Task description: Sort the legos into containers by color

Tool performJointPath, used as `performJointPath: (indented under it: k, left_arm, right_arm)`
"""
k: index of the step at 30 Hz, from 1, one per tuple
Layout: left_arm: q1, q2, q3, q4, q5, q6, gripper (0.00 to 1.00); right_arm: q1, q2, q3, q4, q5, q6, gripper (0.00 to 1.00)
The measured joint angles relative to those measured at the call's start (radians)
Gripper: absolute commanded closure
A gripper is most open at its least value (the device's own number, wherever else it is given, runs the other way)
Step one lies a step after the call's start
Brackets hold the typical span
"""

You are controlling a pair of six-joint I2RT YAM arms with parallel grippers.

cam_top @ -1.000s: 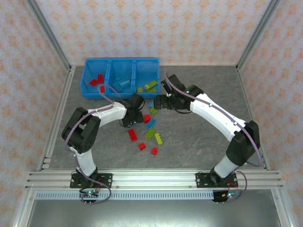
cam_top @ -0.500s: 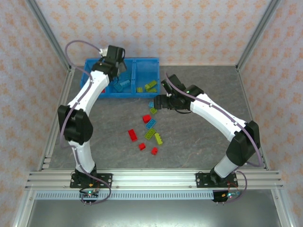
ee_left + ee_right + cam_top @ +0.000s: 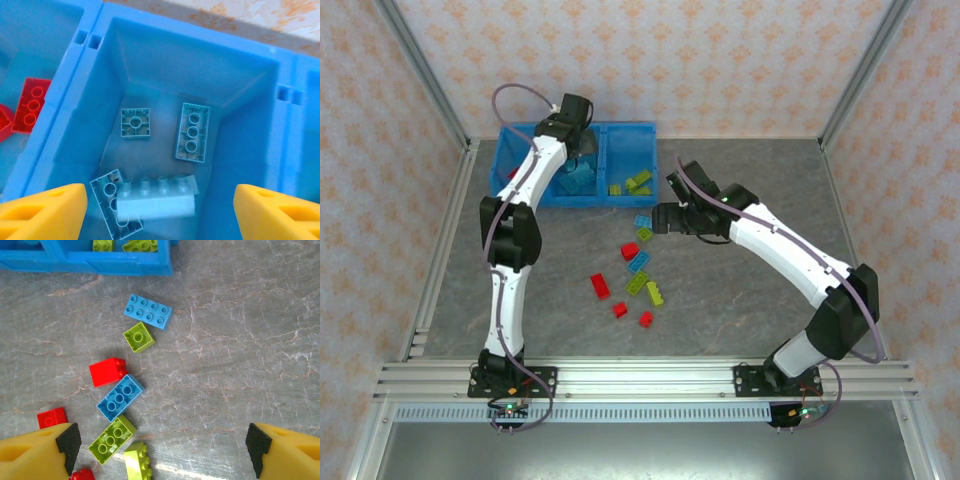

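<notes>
Four light blue legos (image 3: 192, 132) lie in the middle compartment (image 3: 165, 50) of the containers (image 3: 630, 127). My left jaws stand apart above them, gripping nothing. Red legos (image 3: 31, 104) sit in the left compartment (image 3: 30, 45), lime legos (image 3: 638, 182) in the right one. Nine loose legos (image 3: 120, 397) lie on the surface (image 3: 240, 340), near the tray. My right jaws hang over these, wide apart and empty.
</notes>
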State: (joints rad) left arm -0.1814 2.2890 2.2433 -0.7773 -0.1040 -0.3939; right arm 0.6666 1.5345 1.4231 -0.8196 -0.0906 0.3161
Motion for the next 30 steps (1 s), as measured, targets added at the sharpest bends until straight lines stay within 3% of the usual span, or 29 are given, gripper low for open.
performJointPath:
  k: [6,9,13,17,21,26,30]
  left_arm:
    - [-0.037,-0.36,-0.304,0.041,0.047,0.006,0.21]
    - [-0.102,-0.637,-0.504,0.098,0.053,0.05,0.19]
    - [-0.227,-0.982,-0.741,0.145,0.062,0.176,0.17]
    - [-0.235,-1.242,-0.966,0.153,0.076,0.337,0.11]
    - [-0.231,-1.408,-1.165,0.144,0.101,0.494,0.0]
    - [-0.23,-1.526,-1.375,0.14,0.207,0.684,0.0]
    - [-0.231,-1.552,-1.441,0.142,0.262,0.79,0.0]
  right_arm:
    - [0.002,0.035,-0.005,0.014,-0.019,0.0,0.15]
    - [0.025,0.098,-0.001,0.019,-0.022,-0.008,0.17]
    - [0.086,0.221,0.043,0.015,-0.031,-0.031,0.19]
    - [0.133,0.351,0.114,0.015,-0.05,-0.045,0.2]
    - [0.138,0.451,0.175,0.019,-0.067,-0.051,0.21]
    - [0.136,0.586,0.291,0.02,-0.111,-0.079,0.23]
    - [0.138,0.656,0.354,0.021,-0.109,-0.098,0.32]
